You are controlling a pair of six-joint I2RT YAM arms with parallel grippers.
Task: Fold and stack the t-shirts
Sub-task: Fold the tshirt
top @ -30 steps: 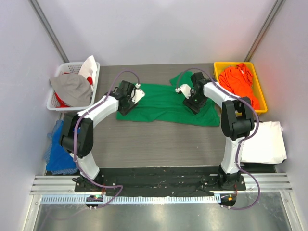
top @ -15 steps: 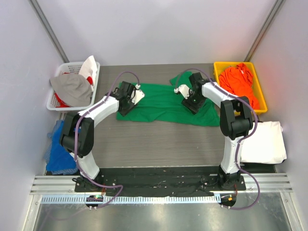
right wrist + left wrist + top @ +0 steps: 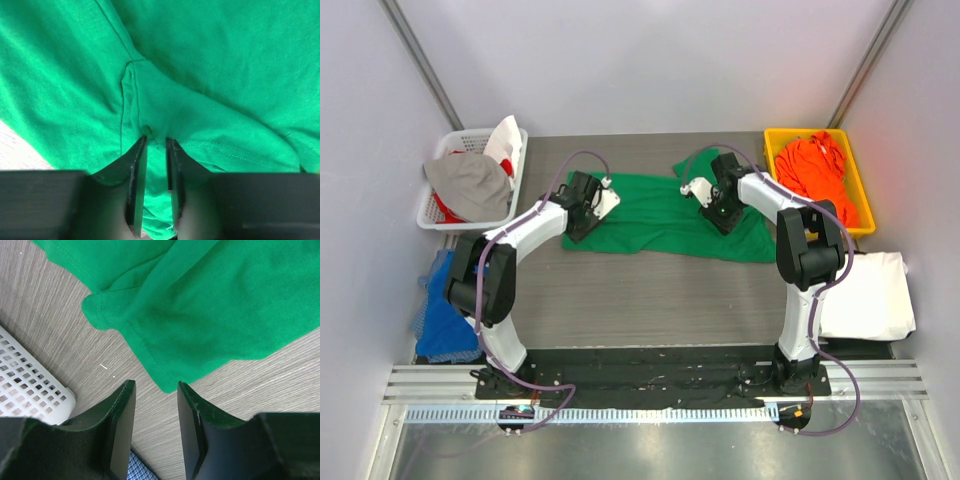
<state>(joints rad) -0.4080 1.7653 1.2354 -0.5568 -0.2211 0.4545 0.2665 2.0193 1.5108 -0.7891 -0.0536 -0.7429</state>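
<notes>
Bench (image 3: 650,290): dark wood-grain top; one shirt lies on its far half.
Green t-shirt (image 3: 655,215): spread across the far half of the bench, roughly flat, rumpled toward the right edge, not yet folded.
White t-shirt (image 3: 870,295): lies as a flat pad just off the bench's right edge, near corner; looks already folded.
Orange t-shirt (image 3: 820,170): heaped in the yellow bin (image 3: 772,140) at the far right corner, unfolded.
White basket (image 3: 470,132): off the far left corner, holding other cloth.
Right gripper (image 3: 155,142): change noted. A second ago the jaws stood about half open over the shirt's right part; now they are drawn nearly together, still closing over the green cloth beside a seam, with nothing pinched yet.
Left gripper (image 3: 155,390): unchanged; jaws partly apart, low over the bench, straddling the shirt's left corner hem; nothing gripped.
Reading: neither side is secured yet. The fold likely waits on both pinches; lifting now would leave the shirt on the bench.
</notes>
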